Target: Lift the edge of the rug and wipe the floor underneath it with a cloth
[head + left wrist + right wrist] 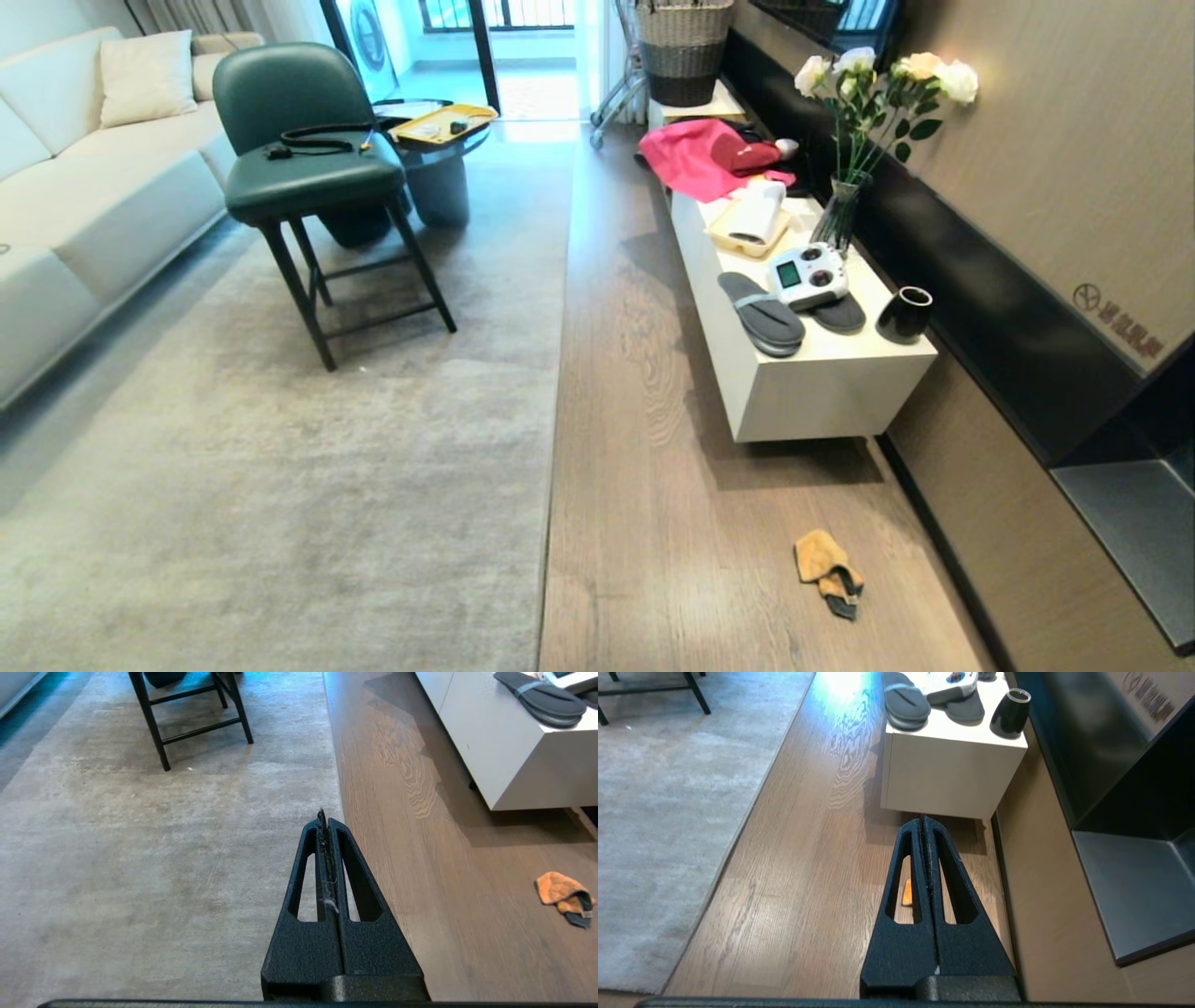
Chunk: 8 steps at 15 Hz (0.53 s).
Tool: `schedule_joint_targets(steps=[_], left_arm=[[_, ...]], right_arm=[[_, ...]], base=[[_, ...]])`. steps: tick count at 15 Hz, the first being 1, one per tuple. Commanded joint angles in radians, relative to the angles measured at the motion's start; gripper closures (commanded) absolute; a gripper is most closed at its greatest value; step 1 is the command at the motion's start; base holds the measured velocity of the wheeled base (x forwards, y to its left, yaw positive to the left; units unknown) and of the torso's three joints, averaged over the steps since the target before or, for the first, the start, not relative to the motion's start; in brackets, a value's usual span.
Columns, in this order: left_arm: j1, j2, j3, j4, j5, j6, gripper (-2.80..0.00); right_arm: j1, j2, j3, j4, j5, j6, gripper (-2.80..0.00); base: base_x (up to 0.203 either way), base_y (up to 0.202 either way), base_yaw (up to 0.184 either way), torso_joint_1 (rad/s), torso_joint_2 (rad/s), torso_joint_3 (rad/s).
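- Living room setup, brown wood-plank floor (672, 485) running up the middle of the head view, big light grey rug on the left half, cream sofa (84, 187) at the far left, dark green chair (299, 159) standing on the rug in the upper left
- white low cabinet (822, 383) sits right of centre against the wall; on top there's a pair of grey slippers (761, 313), a white controller-looking gadget (808, 273), a black cup (904, 314), a vase of white roses (873, 112), a cream rolled towel (756, 213) and some pink fabric (695, 154) further back
- rug edge (557, 373) is a straight line down the middle of the frame, lying totally flat on the planks; no lifted corner anywhere that I can see
- cloth (829, 571), the little orange-tan rag with dark trim, is crumpled on bare floor in the lower right, in front of the cabinet and well apart from the rug edge
- left gripper (322, 814) has its fingers pressed together with nothing in them except a bit of fluff stuck in the seam; in its own view it points out over the rug right by the border
- right gripper (923, 820) is closed up and empty too; it hangs over the wood strip, and the cloth peeks through its finger slot; neither arm shows in the head view
- progress-wise I'd say basically nothing's done: cloth not picked up, rug not lifted, floor underneath not wiped; the whole job is left
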Motion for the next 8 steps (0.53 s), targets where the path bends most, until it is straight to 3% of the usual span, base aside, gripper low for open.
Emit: schedule_joint_targets(steps=[1, 8], left_arm=[[0.0, 0.0, 0.0, 0.0, 0.0, 0.0, 0.0], [0.0, 0.0, 0.0, 0.0, 0.0, 0.0, 0.0]], right_arm=[[0.001, 0.001, 0.0, 0.0, 0.001, 0.0, 0.0], [0.0, 0.001, 0.0, 0.0, 0.001, 0.001, 0.0]], base=[[0.0, 0.0, 0.0, 0.111, -0.47, -0.379], [0.0, 0.0, 0.0, 0.143, -0.5, -0.36]])
